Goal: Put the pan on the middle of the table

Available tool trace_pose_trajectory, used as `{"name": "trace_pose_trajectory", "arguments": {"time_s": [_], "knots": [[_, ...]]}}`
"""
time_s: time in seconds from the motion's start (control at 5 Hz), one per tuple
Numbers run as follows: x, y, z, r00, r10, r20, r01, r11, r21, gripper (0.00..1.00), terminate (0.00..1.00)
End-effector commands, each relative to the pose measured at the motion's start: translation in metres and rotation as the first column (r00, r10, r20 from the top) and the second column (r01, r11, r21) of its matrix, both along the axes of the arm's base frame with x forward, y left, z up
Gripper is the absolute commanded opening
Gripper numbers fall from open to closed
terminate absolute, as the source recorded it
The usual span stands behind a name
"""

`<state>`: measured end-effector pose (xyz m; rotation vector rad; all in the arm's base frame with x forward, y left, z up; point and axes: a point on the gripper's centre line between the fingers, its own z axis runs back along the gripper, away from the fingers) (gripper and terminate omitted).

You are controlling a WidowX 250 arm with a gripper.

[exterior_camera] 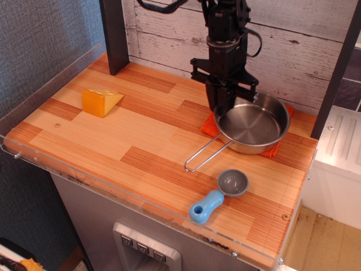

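at the far right of the table, the pan sits above the orange cloth, with only small parts of the cloth showing at its left and right edges. the pan appears tilted and slightly raised, its near side sitting lower in view than when it rested flat; whether it has fully left the cloth cannot be told. its wire handle points near-left, toward the table middle, with the loop end low over the wood.

the claw comes straight down from the arm and is closed narrow on the far-left part of the pan rim, one finger apparently inside the wall and one outside. this rim grip is judged to be chosen because the straight wall gives a firm edge, while the thin handle would twist.

the middle of the table, left of the pan, is bare wood, so the carry path looks open. a yellow cheese wedge lies at the far left, well apart. a grey scoop with blue handle lies near the front edge, just beyond the handle loop; a low carry could let the handle brush it. the step in hand is judged to be the lift, with the carry left and set-down not yet done.
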<state>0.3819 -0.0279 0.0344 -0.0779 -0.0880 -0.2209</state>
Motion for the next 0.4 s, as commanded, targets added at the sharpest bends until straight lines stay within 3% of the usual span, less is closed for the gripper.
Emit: {"name": "trace_pose_trajectory", "arguments": {"time_s": [0.0,0.2], "knots": [[-0.016,0.052,0.055,0.992,0.097,0.083,-0.092,0.994,-0.064,0.00,0.00],[-0.029,0.093,0.052,0.989,0.139,0.058,-0.137,0.990,-0.031,0.00,0.00]]}}
